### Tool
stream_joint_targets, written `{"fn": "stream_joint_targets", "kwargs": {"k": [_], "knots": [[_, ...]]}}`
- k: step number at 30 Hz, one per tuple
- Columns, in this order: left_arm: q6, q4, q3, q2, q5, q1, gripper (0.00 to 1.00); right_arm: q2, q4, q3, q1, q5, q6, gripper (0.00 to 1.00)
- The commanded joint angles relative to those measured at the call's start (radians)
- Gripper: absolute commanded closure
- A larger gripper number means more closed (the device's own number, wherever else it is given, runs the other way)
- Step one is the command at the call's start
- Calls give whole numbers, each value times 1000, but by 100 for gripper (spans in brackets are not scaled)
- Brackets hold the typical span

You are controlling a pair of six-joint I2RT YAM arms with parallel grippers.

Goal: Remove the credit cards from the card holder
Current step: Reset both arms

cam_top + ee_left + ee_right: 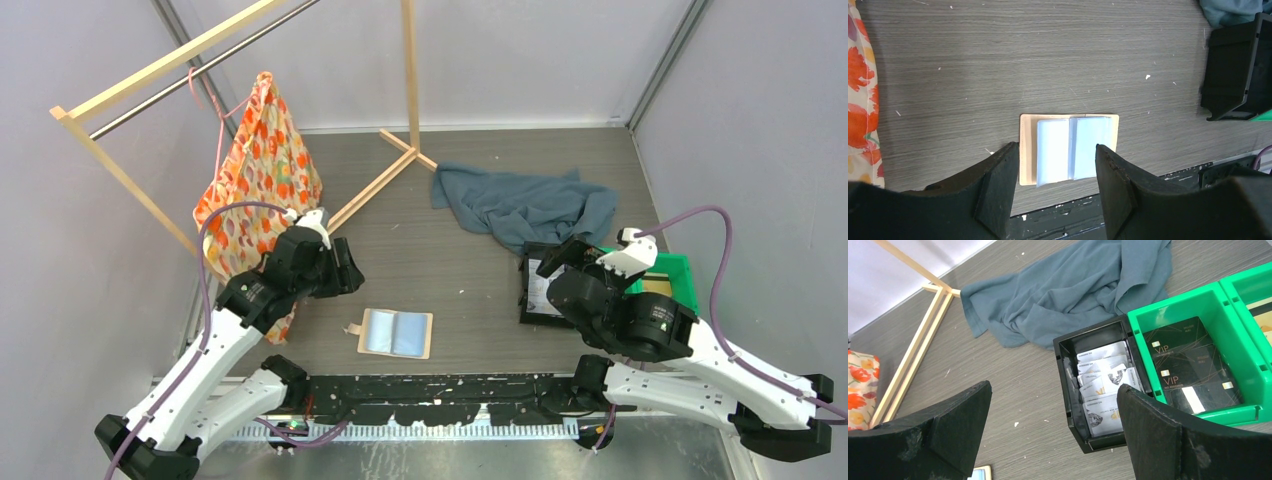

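Grey surface: card holder open at lower centre, pockets look empty. Credit cards in green bin, right. Your left pincer and right pincer both released, empty. Next: confirm pockets bare.

Grey wood-grain counter, enclosed at its far, left and right edges by pale lilac walls; metal posts mark the far corners. A wooden rack with a steel rail occupies the far left corner. Lighting even and diffuse.
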Motion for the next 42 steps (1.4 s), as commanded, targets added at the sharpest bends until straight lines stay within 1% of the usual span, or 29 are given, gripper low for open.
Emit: {"fn": "stream_joint_targets", "kwargs": {"k": [1,5,8,11,14,18,21,24,29,34,42], "knots": [[10,33,-4,-6,-4,4,41,-6,-4,-10,3,60,28,0],[-5,48,25,-4,21,4,41,-16,-1,-5,3,77,26,0],[5,65,91,6,25,4,41,-24,41,24,4,114,-38,0],[29,76,180,34,-15,4,41,-21,142,90,3,150,-210,0],[79,66,297,95,-3,4,41,4,287,181,4,156,-417,0],[119,-2,457,203,3,5,41,69,386,285,3,153,-571,0],[130,-28,520,243,21,4,41,125,444,334,3,148,-653,0],[126,-31,534,252,28,4,41,178,470,372,3,137,-711,0],[122,-25,526,244,26,5,41,226,474,399,4,130,-750,0],[107,10,496,236,28,5,41,218,474,378,3,98,-747,0],[105,59,452,225,5,4,41,200,464,337,0,98,-745,0]]}}
